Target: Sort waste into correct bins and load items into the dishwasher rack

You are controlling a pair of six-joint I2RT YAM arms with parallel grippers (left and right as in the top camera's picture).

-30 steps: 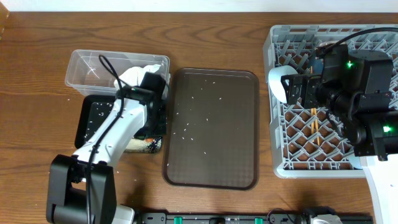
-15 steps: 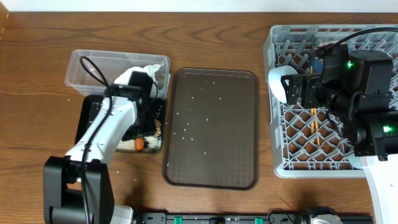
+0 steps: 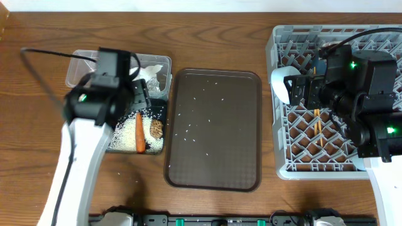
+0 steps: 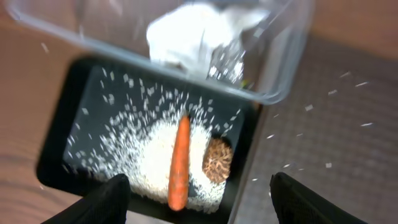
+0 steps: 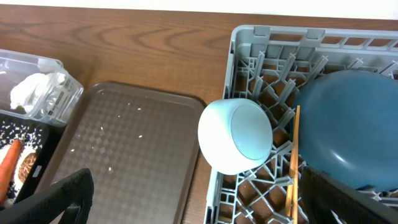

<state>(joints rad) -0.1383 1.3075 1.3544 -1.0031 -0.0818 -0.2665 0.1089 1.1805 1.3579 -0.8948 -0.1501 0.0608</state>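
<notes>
The shallow black bin (image 3: 94, 116) holds a heap of white rice (image 4: 149, 162), an orange carrot (image 3: 139, 132) (image 4: 178, 162) and a brown food lump (image 3: 156, 129) (image 4: 217, 160). Behind it, the clear tub (image 3: 85, 69) (image 4: 273, 68) contains a crumpled white napkin (image 3: 151, 72) (image 4: 186, 31). My left gripper (image 3: 139, 95) (image 4: 205, 208) hangs open above the black bin, holding nothing. My right gripper (image 3: 303, 89) (image 5: 205, 205) is open over the grey rack's (image 3: 295, 154) left edge. The rack holds a white bowl (image 5: 239, 134) on its side, a dark-blue plate (image 5: 348, 124) and wooden chopsticks (image 3: 318, 125) (image 5: 292, 162).
A flat dark-brown tray (image 3: 213, 129) (image 5: 124, 143) with scattered rice grains lies between the bins and the rack. Bare wooden table runs along the back and left.
My left gripper has opened and lifted back from the black bin, and the carrot now lies uncovered on the rice. The right arm has not moved.
</notes>
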